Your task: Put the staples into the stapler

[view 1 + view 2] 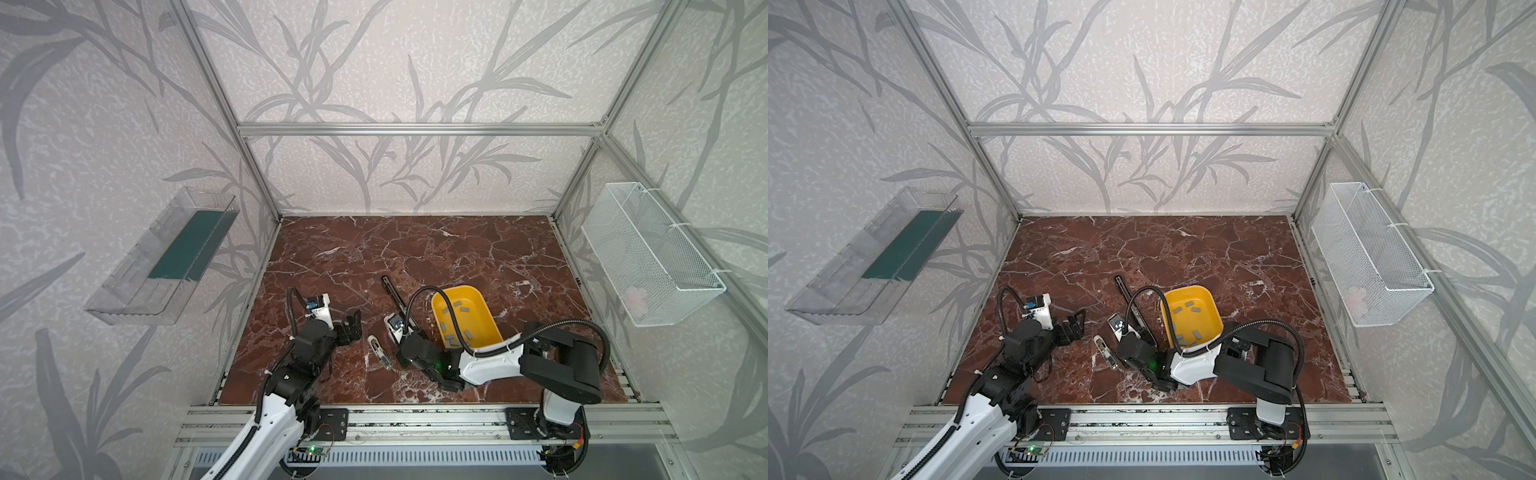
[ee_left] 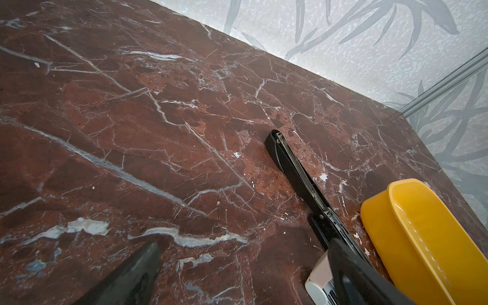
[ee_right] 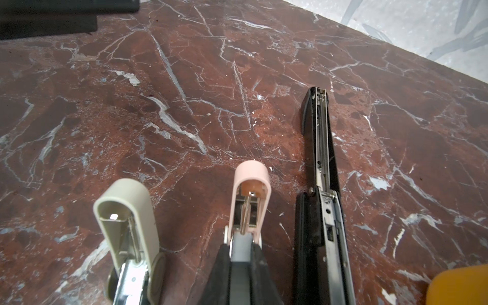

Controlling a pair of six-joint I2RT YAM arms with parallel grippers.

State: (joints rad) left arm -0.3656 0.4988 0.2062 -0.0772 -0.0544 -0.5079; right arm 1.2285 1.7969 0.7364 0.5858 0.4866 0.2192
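Note:
Three staplers lie opened flat, side by side on the marble. My right gripper (image 3: 241, 248) is shut on the grey metal part of the small pink stapler (image 3: 252, 174), whose pink lid is folded out ahead of the fingers. A beige stapler (image 3: 129, 200) lies on one side of it and a long black stapler (image 3: 319, 137) on the other. Several grey staples (image 1: 459, 305) lie loose in the yellow bin (image 1: 494, 328). My left gripper (image 1: 351, 326) hangs open over bare marble, left of the staplers, with nothing between its fingers (image 2: 148, 258).
A clear plastic tray (image 1: 137, 291) hangs on the left wall and a white wire basket (image 1: 648, 257) on the right wall. Metal frame posts stand at the corners. The right arm's forearm (image 1: 569, 365) covers the bin's near end.

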